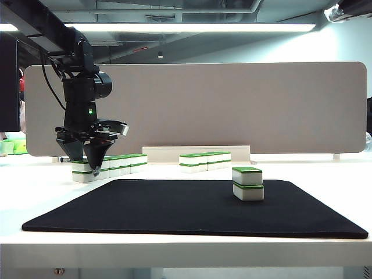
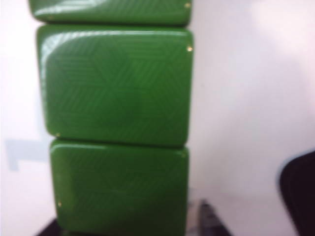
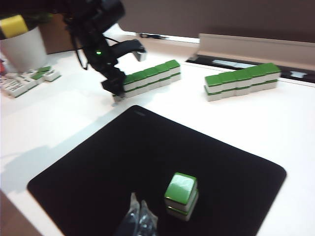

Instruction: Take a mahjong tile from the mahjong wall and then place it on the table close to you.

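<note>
**A:** So where's this at? Looks to me like the pick hasn't happened yet. The left gripper (image 1: 93,164) is down at the near end of the mahjong wall (image 1: 111,164), the row behind the far-left corner of the black mat (image 1: 192,209). Its wrist cam shows green tile tops (image 2: 115,91) with white desk on both sides and a corner of the mat.

**B:** Yeah, every tile there still sits in the row. Are the fingers clamped though? I honestly can't tell, they straddle the end tile but the grip itself is hidden.

**A:** Same. So lifting and setting it on the desk (image 1: 174,247) near the front edge are both left, I'd guess.

**B:** Right gripper (image 3: 140,219) hangs over the mat's near side, fingers together, holding nothing. A lone two-tile stack (image 3: 181,195) is just beside it, and a second row (image 3: 242,78) sits well apart. The stack might crowd the drop spot.
</note>
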`<state>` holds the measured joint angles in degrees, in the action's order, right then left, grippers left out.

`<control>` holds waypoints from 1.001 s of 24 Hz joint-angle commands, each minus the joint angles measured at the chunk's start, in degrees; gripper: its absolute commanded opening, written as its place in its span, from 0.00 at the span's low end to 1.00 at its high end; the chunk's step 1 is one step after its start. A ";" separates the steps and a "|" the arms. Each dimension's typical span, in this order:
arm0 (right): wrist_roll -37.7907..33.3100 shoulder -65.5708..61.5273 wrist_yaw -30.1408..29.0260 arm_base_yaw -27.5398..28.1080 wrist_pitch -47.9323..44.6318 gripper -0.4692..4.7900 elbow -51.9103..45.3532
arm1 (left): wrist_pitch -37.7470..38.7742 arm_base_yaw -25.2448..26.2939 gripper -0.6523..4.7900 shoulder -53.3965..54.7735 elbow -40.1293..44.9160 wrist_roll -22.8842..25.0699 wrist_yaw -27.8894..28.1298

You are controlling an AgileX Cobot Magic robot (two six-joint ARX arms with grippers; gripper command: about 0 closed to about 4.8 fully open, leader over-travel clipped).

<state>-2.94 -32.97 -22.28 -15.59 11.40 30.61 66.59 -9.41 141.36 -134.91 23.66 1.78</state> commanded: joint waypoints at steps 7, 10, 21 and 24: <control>0.15 0.07 0.96 -0.02 -0.92 0.09 0.37 | 0.24 0.66 0.67 0.85 -0.13 -0.13 -0.61; 0.15 0.07 0.96 -0.02 -0.94 0.09 0.37 | 0.15 0.83 0.67 1.31 0.28 -0.11 -0.55; 0.15 0.09 1.20 -0.02 -0.94 0.09 0.37 | 3.48 0.81 0.34 1.18 0.42 -0.13 -3.76; 0.15 0.09 1.40 -0.02 -0.94 0.09 0.37 | 6.27 0.74 0.34 0.42 -0.48 -0.20 -3.78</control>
<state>-2.94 -32.95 -21.04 -15.59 11.38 30.61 70.13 -8.64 142.17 -134.78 23.64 -1.34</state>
